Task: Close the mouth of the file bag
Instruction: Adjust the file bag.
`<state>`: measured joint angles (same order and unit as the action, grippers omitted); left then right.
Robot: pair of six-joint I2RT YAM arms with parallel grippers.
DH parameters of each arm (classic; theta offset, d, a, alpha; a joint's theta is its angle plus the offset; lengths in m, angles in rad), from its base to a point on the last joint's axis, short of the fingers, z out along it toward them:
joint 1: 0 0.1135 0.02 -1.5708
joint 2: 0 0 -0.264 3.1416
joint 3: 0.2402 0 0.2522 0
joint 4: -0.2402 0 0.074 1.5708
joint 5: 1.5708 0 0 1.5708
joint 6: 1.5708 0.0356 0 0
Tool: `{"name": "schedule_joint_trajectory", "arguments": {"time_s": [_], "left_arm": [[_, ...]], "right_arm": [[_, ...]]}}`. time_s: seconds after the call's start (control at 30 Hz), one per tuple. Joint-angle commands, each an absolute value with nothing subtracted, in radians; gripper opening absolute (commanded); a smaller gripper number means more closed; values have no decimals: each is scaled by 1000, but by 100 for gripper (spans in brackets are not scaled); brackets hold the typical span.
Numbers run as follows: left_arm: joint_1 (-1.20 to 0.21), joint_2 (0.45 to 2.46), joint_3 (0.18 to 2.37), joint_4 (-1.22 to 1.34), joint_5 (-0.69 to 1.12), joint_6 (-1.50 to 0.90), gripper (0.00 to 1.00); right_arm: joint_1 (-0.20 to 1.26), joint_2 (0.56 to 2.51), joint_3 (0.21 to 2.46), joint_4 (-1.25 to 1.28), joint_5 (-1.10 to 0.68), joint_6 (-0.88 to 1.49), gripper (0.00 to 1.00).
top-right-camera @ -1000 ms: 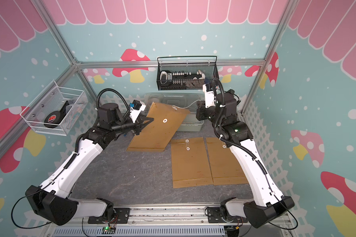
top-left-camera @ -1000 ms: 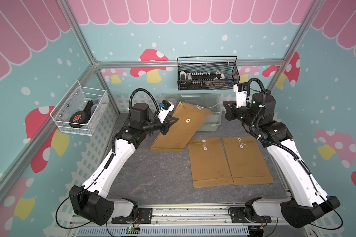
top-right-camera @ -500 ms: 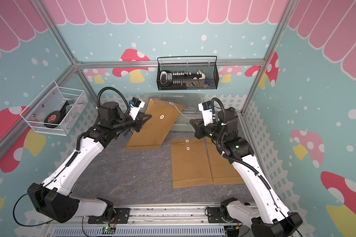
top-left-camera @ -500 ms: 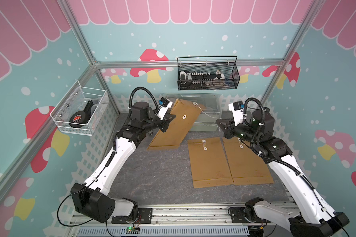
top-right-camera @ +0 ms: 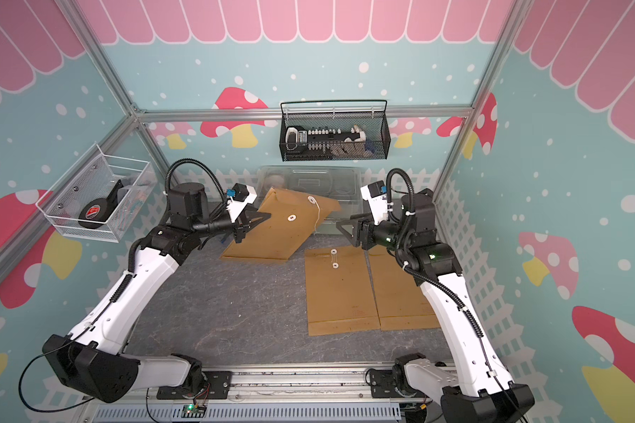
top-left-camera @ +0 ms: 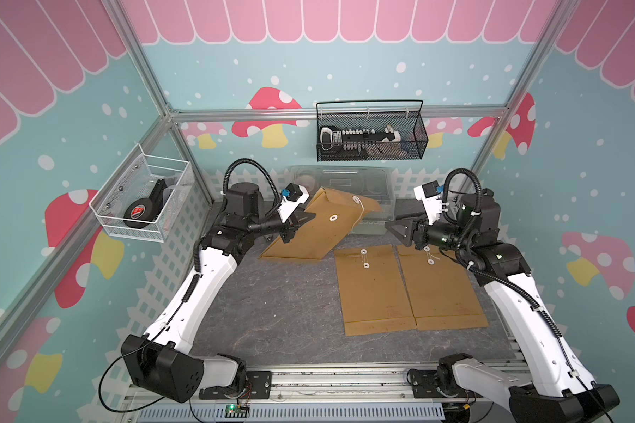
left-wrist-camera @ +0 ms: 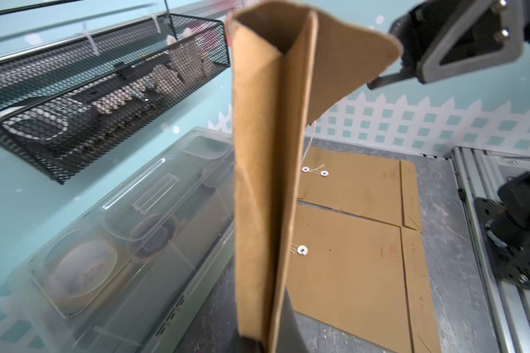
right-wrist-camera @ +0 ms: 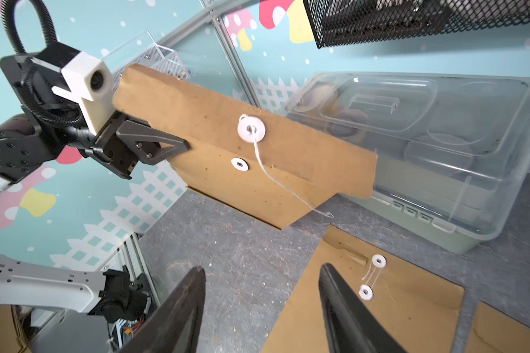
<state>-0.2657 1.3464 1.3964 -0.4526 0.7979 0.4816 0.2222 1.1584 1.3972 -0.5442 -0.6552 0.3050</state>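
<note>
Brown paper bag (top-left-camera: pixel 319 234) sits tilted, flap end raised before the clear box (top-left-camera: pixel 376 183), low end by the surface (top-left-camera: pixel 272 315). Left pincer (top-left-camera: pixel 296 225) is clamped on its side edge. Right pincer (right-wrist-camera: pixel 262 267) stands apart, empty, near the loose string (right-wrist-camera: pixel 262 166).

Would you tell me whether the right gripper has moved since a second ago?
Yes. The right gripper has pulled away from the clear plastic box toward the flat file bags in front.
</note>
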Motion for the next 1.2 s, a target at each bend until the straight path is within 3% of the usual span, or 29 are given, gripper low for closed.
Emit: {"name": "schedule_joint_trajectory", "arguments": {"time_s": [0.0,0.47,0.8,1.17], "left_arm": [[-262,1317,1401,-537,922,629,0],[-262,1302,1432,-616,1075,662,0],[-256,1343,1491,-702,1062,686,0],[-261,1372,1530,-708,1102,643,0]], "right_arm": [[218,1238,1516,-705,-603,197,61],[311,1397,1685,-870,-611,-25,64],[349,1430,1690,-947,-670,-167,64],[396,1496,1756,-972,-641,-208,56]]}}
